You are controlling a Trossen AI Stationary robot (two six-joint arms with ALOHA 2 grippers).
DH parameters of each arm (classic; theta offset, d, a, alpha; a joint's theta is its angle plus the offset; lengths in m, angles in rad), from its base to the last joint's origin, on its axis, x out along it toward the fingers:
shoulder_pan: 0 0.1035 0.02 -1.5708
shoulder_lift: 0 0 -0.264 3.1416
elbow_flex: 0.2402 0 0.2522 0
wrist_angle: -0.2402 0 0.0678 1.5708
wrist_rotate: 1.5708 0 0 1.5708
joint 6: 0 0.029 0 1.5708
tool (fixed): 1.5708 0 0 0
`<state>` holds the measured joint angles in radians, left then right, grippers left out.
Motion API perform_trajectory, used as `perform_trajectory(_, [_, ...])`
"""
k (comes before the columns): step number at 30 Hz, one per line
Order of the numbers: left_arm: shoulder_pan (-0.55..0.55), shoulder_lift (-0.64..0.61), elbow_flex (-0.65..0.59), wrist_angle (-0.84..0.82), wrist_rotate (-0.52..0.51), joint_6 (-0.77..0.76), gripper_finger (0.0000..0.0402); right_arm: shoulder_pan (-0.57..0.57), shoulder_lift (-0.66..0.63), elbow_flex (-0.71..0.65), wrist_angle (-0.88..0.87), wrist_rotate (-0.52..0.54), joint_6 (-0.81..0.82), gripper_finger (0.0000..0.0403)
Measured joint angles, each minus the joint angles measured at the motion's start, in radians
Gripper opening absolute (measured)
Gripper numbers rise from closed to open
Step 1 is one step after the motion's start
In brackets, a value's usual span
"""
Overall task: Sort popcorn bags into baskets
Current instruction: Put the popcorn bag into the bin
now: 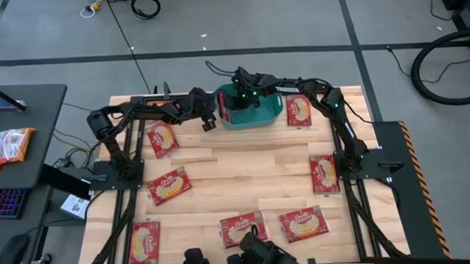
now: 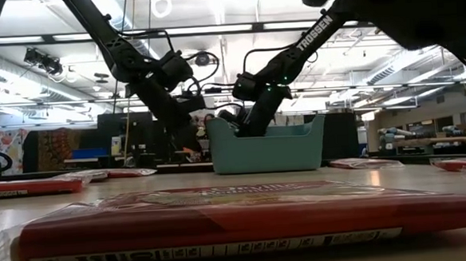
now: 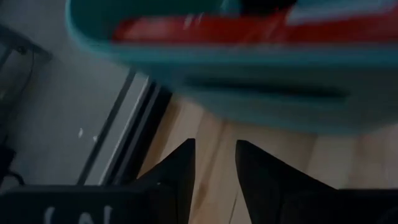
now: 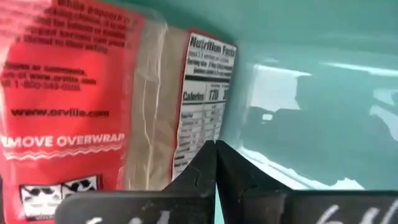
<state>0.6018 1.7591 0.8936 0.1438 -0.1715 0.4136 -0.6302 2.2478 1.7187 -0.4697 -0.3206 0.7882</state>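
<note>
The right gripper (image 4: 215,149), fingers together, dips into the smooth teal tub (image 1: 267,115) beside a glossy red packet (image 4: 68,93); the left gripper (image 3: 215,152) (fingers apart) hovers outside.

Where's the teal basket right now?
In the high view the teal basket sits at the table's far edge, near the middle. The right gripper is inside it, the left gripper waits just left, and one popcorn bag lies right of it.

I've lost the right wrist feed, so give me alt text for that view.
The right end effector, fingers shut together, is down inside the teal basket beside a red popcorn bag standing against the wall. The bag shows its back, with white print and a nutrition facts panel. The fingers do not appear to grip it.
</note>
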Motion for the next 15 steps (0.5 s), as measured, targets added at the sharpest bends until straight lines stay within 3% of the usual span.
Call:
perform_trajectory(8, [0.036,-0.117,0.0,-0.12,-0.054,-0.033,0.0121,-0.013,-0.041,0.0,-0.07,0.103,-0.126,0.0007])
perform_trajectory(15, [0.066,-0.238,0.0,-0.275,-0.065,-0.115,0.0121,-0.008,-0.248,0.0,-0.218,0.278,-0.407,0.0006])
